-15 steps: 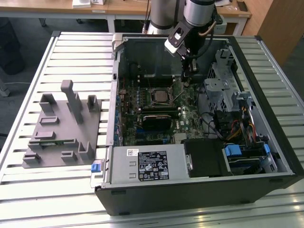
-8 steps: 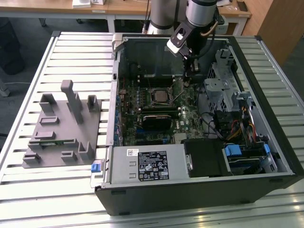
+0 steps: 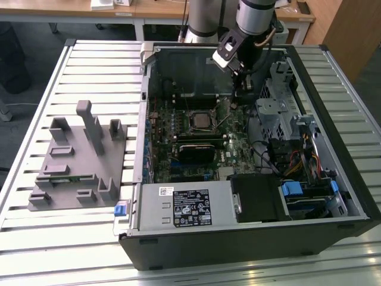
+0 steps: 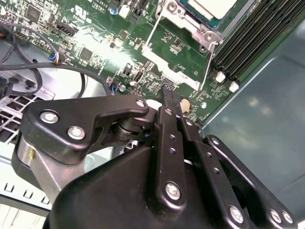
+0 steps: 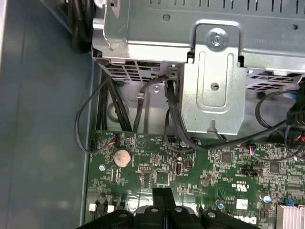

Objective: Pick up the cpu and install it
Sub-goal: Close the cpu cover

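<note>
While the cpu (image 4: 212, 6) lies in its socket (image 4: 200, 34), jaws — closed, empty — hover beside the case wall (image 4: 267, 95)

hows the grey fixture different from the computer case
The grey fixture is pale, low and smaller, studded with upright blocks; the computer case is black, bigger and lies open, showing a green board. Both rest on the slatted table.

The end effector (image 5: 162, 193), fingers together, hovers over the green motherboard (image 5: 200, 167) near a round battery (image 5: 121, 157).
</note>
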Robot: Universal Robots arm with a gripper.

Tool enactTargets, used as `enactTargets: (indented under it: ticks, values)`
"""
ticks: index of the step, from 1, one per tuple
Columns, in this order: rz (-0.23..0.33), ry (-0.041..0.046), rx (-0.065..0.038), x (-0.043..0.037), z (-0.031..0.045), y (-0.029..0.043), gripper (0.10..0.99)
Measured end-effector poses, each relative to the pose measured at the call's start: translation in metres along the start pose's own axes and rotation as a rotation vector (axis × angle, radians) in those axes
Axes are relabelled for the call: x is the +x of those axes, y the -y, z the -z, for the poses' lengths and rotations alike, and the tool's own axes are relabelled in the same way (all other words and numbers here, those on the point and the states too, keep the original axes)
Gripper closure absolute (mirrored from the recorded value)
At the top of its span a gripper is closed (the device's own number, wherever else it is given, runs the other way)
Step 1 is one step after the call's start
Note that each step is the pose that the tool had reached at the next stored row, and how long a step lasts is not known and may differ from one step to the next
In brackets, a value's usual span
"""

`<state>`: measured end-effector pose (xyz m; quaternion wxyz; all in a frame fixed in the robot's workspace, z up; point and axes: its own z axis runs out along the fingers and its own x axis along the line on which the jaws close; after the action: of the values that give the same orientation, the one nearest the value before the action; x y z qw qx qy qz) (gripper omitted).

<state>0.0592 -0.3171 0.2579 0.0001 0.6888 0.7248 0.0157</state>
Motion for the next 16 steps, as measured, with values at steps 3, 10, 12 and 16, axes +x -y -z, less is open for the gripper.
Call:
enactTargets:
  ticks: [3,10,12,16]
  values:
    - [0.000,0.0000,0.002,0.0008,-0.0040,-0.0010,0.980]
    - [0.000,-0.0003,0.006,0.0012,-0.0132,-0.0004,0.980]
    - [0.000,-0.0001,0.006,0.0014,-0.0132,0.0034,0.980]
    - [0.000,-0.0012,0.006,0.0017,-0.0126,0.0100,0.980]
